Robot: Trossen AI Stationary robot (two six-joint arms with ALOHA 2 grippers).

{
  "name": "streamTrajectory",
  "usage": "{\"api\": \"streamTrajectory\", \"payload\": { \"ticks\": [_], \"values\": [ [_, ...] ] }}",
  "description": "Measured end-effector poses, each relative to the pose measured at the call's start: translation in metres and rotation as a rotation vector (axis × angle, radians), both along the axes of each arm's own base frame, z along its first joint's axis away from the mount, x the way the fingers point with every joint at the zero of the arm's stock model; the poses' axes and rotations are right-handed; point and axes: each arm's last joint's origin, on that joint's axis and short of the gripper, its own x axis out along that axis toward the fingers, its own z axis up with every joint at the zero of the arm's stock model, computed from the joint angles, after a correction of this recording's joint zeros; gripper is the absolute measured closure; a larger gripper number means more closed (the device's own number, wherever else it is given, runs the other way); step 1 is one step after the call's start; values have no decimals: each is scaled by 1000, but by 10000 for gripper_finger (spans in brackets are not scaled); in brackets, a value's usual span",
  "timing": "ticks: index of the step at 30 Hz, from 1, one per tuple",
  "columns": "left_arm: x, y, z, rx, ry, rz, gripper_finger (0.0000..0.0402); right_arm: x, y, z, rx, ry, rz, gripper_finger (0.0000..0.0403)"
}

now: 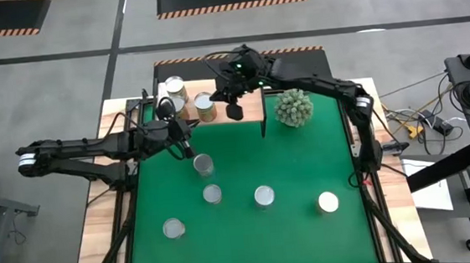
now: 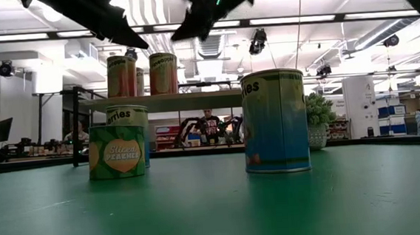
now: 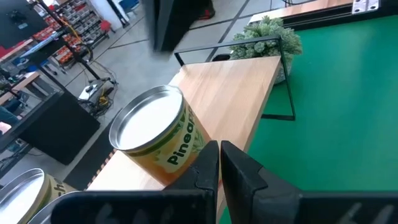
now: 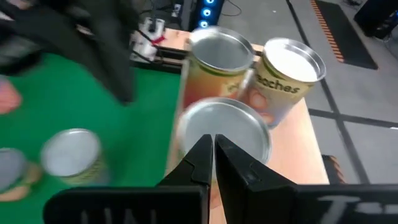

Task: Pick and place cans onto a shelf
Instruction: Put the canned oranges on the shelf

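The shelf (image 1: pixel 246 105) stands at the table's far edge, and three cans stand upright on its left part (image 1: pixel 174 87) (image 1: pixel 205 107) (image 4: pixel 292 62). Several more cans stand upright on the green mat (image 1: pixel 203 163) (image 1: pixel 264 196) (image 1: pixel 328 201). My right gripper (image 4: pixel 213 138) is shut with nothing in it. It hovers over the shelf just right of the nearest shelf can (image 4: pixel 224 124). My left gripper (image 3: pixel 219 144) is also shut with nothing in it, off the shelf's near left corner, pointing at that same can (image 3: pixel 155 134).
A spiky green plant (image 1: pixel 293 108) stands at the shelf's right end. The shelf's right half (image 3: pixel 230 87) is bare wood. In the low view a green can (image 2: pixel 116 150) and a blue can (image 2: pixel 274 120) stand in front of the shelf (image 2: pixel 168 102).
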Motion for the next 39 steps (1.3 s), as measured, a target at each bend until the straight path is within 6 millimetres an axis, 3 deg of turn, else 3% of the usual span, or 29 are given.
{"api": "streamTrajectory", "payload": {
  "ticks": [4, 10, 19, 23, 27, 30, 34, 39],
  "values": [
    [1, -1, 3, -23, -15, -47, 402, -19, 32, 22, 85, 54, 18, 394],
    [3, -17, 25, -54, -108, -136, 402, -36, 92, 23, 275, 264, 53, 394],
    [-9, -66, 43, -122, -255, -361, 402, -52, 185, -1, 466, 562, 28, 394],
    [-12, -82, 45, -175, -289, -428, 402, -72, 228, -20, 451, 689, -55, 394],
    [-12, -95, 44, -243, -351, -473, 402, -104, 267, -45, 441, 794, -155, 394],
    [-11, -103, 32, -302, -364, -495, 402, -137, 288, -61, 432, 836, -254, 394],
    [-8, -113, 19, -346, -400, -527, 402, -185, 300, -77, 448, 842, -408, 394],
    [-6, -118, 16, -375, -436, -541, 402, -233, 299, -89, 540, 819, -577, 394]
  ]
}}
